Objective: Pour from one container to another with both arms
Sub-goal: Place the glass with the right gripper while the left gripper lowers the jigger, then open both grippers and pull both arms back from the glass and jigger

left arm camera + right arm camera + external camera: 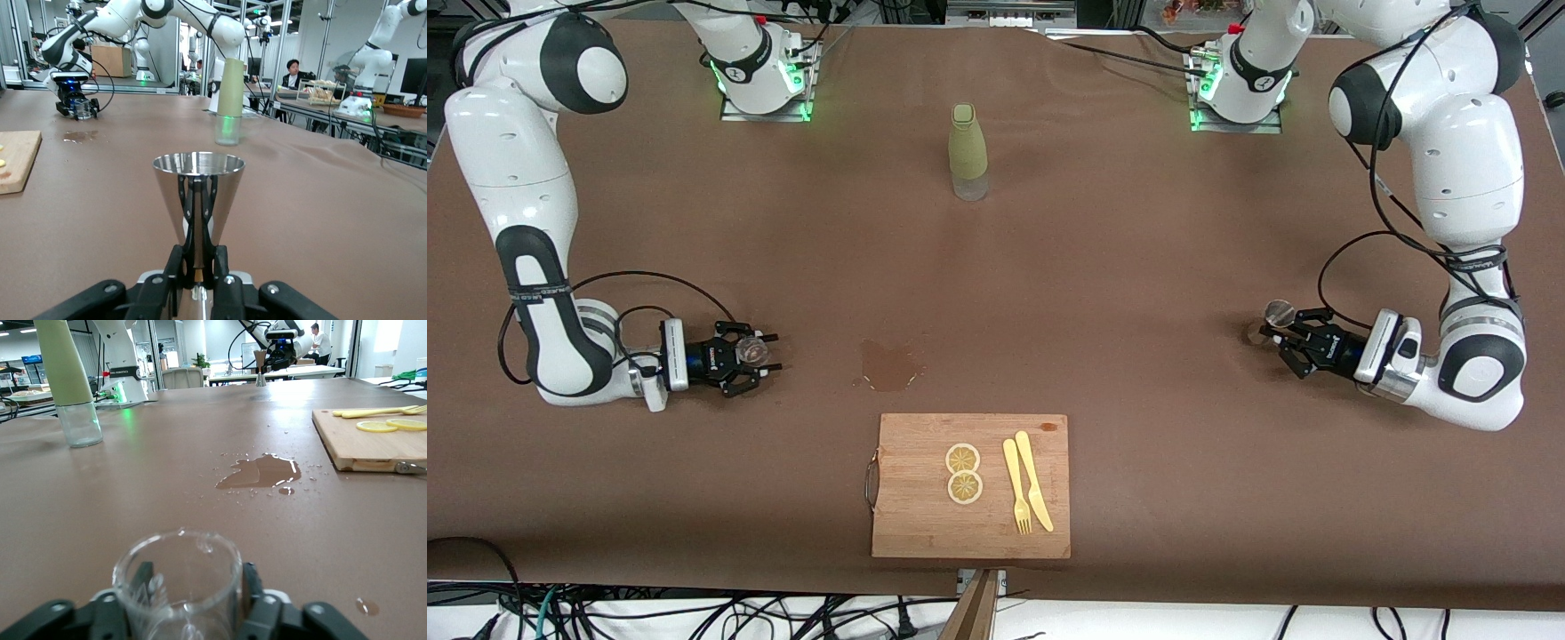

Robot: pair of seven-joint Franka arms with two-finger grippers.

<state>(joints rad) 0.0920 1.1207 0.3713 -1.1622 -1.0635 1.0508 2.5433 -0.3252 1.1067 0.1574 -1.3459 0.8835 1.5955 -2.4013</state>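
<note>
The main risk lies at the right arm's end of the worktop (1138, 293): the right claw (758, 353) is sitting low with the glass cup (752, 348) between its fingers, and I cannot tell whether those fingers are pressing the glass or standing just off it. If they are parting while the cup is tilted or off the surface, it could tip or roll, and a light clear cup would probably skid easily on this cloth. A wet puddle (889, 365) is already darkening the worktop between the two claws, near the cutting board (971, 485), so any drag through it would spread the mess.

The left claw (1282, 340) is clamped shut on the waist of the steel jigger (1278, 313), holding it upright just above the worktop at the left arm's end. A careless swing could catch the cables.

The cup is looking empty apart from droplets (its wall is wet). The jigger's bowl is not showing its inside, so its contents stay unknown. The olive-sleeved bottle (967, 151) is standing capped between the bases.
</note>
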